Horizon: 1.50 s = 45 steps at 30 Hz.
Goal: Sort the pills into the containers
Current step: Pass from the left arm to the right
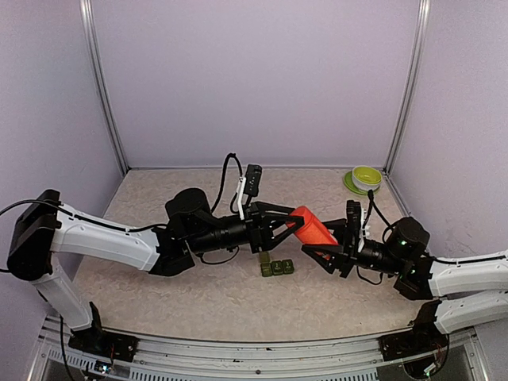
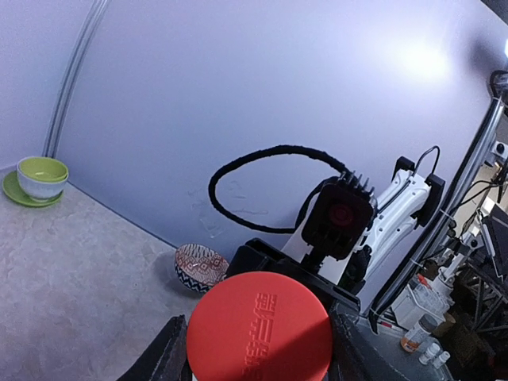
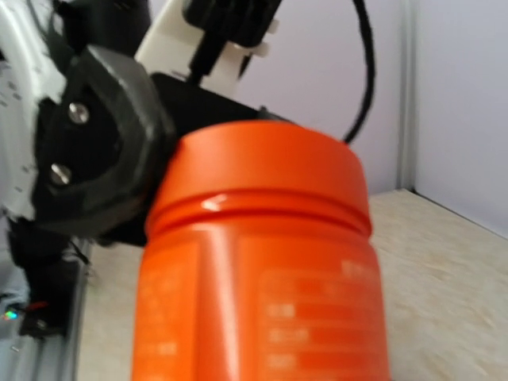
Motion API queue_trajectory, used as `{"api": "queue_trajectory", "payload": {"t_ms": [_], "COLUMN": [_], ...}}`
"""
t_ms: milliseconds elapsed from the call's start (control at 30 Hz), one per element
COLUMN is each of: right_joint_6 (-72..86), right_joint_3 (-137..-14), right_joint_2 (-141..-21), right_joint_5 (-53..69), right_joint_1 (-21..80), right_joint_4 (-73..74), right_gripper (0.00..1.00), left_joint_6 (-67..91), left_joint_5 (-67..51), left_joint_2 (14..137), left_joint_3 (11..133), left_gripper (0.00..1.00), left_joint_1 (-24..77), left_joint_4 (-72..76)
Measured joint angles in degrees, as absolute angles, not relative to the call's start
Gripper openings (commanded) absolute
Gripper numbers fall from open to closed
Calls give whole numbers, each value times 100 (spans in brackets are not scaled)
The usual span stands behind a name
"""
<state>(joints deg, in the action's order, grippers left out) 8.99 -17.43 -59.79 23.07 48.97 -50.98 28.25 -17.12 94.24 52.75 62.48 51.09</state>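
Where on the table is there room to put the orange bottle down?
Bare table lies at the back left, between the left arm and the back wall, and along the front, nearer than the green containers. The middle is crowded: the left gripper and right gripper meet at the orange bottle. A green bowl sits back right.

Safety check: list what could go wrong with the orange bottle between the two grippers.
1. The red-orange cylindrical plastic bottle hangs tilted in mid-air, left gripper clamped at its cap end, right gripper at its body; a slip could drop it.
2. The strip of three dark-green square boxes lies nearby; a falling bottle might knock it.
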Motion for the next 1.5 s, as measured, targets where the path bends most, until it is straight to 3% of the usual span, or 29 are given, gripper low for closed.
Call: {"api": "queue_trajectory", "payload": {"t_ms": [333,467,567,967,1500], "right_joint_6": [799,1267,1761,3085,4021], "right_joint_3": [-1826,-1981,-2003,-2112,-2228], "right_joint_2": [-5817,-5839,-5854,-5798,-6355], "right_joint_5": [2154,2611,3002,3874,4860], "right_joint_1": [4934,4934,4934,4934,4934], "right_joint_4": [-4539,-4491,-4576,-4587,-5087], "right_gripper": [24,24,24,24,24], "left_joint_6": [3179,2888,2646,1286,47], "left_joint_5": [-1649,-2161,-2628,-4066,-4421], "left_joint_2": [9454,9443,9432,9216,9004], "left_joint_3": [5297,5087,4901,4488,4746], "left_gripper": [71,91,98,99,76], "left_joint_1": [6252,6141,5983,5697,5784], "left_joint_4": [4941,5424,5754,6257,5446]}}
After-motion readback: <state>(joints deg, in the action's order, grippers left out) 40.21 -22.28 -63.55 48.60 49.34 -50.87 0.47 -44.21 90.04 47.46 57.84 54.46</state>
